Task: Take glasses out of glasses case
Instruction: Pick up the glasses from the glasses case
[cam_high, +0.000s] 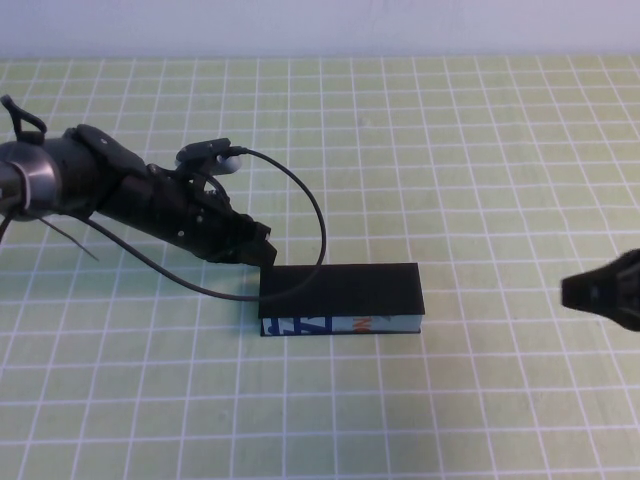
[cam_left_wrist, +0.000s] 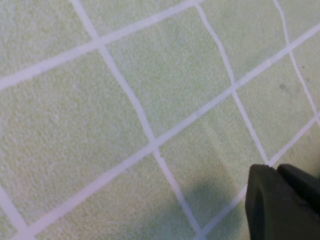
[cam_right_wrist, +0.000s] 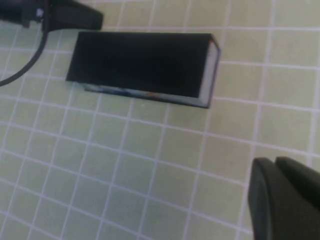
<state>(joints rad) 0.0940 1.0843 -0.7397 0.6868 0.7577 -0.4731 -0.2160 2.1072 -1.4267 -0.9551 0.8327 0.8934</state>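
The case (cam_high: 340, 298) lies shut mid-counter (cam_high: 480, 180), black lid up, printed side toward the robot. The left pincer (cam_high: 262, 255) sits low at its far left corner, fingers together. The right pincer (cam_high: 572, 290) hovers well off to the right, also closed, empty.

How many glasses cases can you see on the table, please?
1. The glasses case lies closed mid-table, the left gripper at its far left corner, the right gripper off to its right. Any glasses are hidden inside.
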